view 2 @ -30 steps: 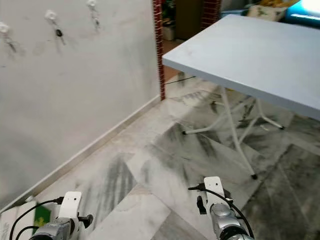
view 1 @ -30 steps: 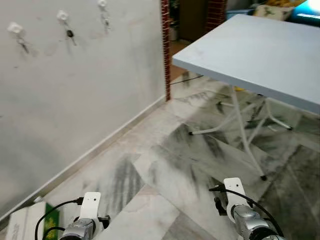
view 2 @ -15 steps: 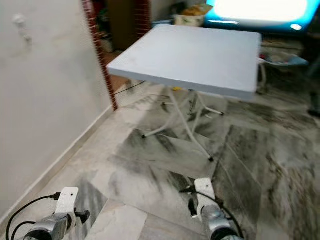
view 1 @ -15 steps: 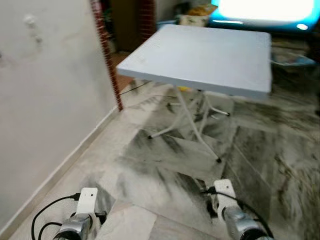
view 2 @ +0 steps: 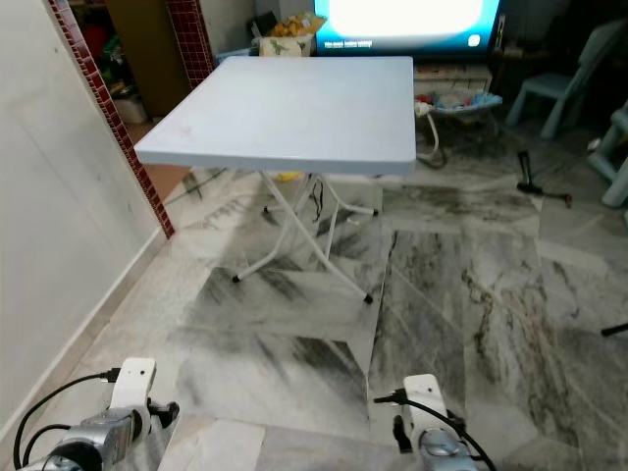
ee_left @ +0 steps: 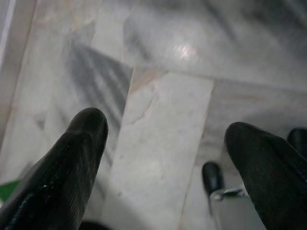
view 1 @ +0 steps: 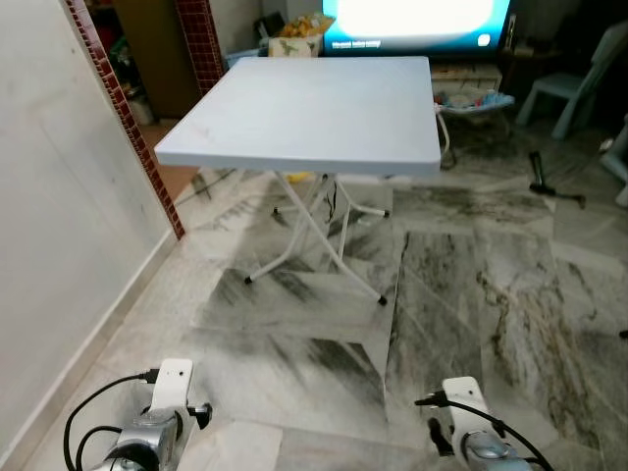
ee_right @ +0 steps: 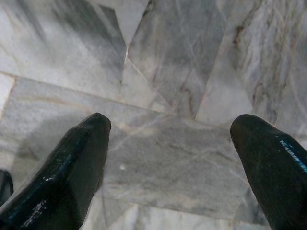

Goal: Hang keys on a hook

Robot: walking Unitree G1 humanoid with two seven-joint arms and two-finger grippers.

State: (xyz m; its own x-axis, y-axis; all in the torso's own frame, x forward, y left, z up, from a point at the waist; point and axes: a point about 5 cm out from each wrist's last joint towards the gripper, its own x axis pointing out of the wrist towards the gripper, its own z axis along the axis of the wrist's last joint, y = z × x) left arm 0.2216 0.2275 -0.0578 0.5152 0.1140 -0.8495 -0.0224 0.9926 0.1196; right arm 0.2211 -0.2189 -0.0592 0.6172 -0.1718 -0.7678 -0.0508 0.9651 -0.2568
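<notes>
Both arms hang low over the grey marble floor [view 1: 461, 294]. My left wrist [view 1: 162, 412] and right wrist [view 1: 469, 437] sit at the bottom edge of the eye views. In the left wrist view my left gripper [ee_left: 163, 124] is open, with only floor tiles between its black fingers [ee_left: 72, 158]. In the right wrist view my right gripper [ee_right: 171, 122] is also open and holds nothing, its fingers [ee_right: 72, 163] spread wide above the marble.
A white folding table [view 1: 304, 108] stands ahead in the middle, bare on top. The plain white wall [view 1: 59, 216] runs along the left to a red brick pillar [view 1: 128, 118]. Behind are a lit screen [view 1: 412, 15] and a blue chair [view 1: 579, 78]. A tool [view 1: 549, 186] lies on the floor.
The whole view has swung to the right: the wall with its hooks has slid out on the left and the table now stands in the middle. Both arms still hang low.
</notes>
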